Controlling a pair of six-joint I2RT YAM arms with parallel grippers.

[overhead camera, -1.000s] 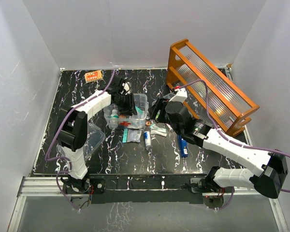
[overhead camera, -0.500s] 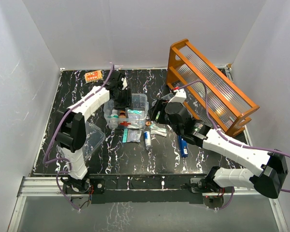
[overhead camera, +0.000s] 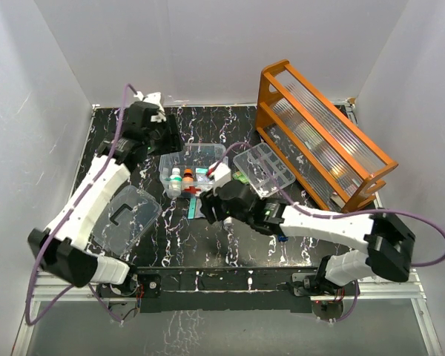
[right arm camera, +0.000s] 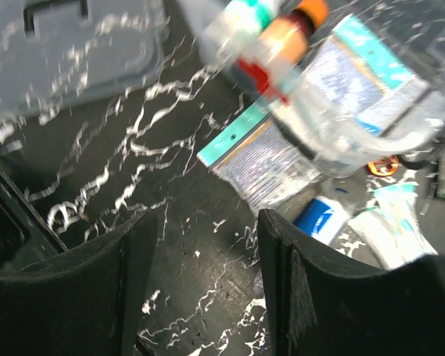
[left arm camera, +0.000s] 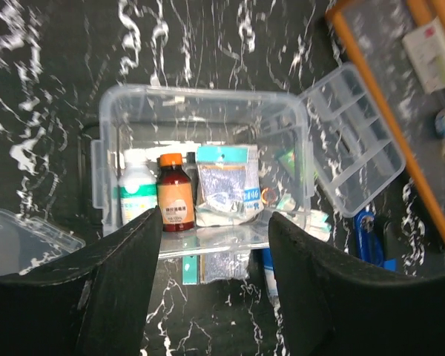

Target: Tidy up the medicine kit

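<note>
Kit [overhead camera: 196, 147] stands lidless at mid-worktop [overhead camera: 170, 248], left of the orange rack [overhead camera: 334, 148].

Top view: bottles and a packet are inside the kit; lid [overhead camera: 126, 215] lies apart to the near left; a clear divider tray [overhead camera: 265, 169] sits between kit and rack; the right arm hides most of the loose items in front of the kit; left fingers [overhead camera: 168, 139] hover behind the kit, right fingers [overhead camera: 211, 205] just in front of it, their spread unreadable from here. Judged about half done: stray items, tray and lid are yet to be dealt with.

Left wrist view: settles the contents; white bottle [left arm camera: 137, 194], amber bottle [left arm camera: 173, 194] and packet [left arm camera: 222, 194] stand in a row by the near wall; left fingers are spread apart and hold nothing.

Right wrist view, blurred: shows what the arm hides from above; a sachet [right arm camera: 263, 159] and a blue-and-white tube [right arm camera: 322, 215] lie on the worktop just outside the kit; right fingers are parted over bare worktop, gripping nothing.
</note>
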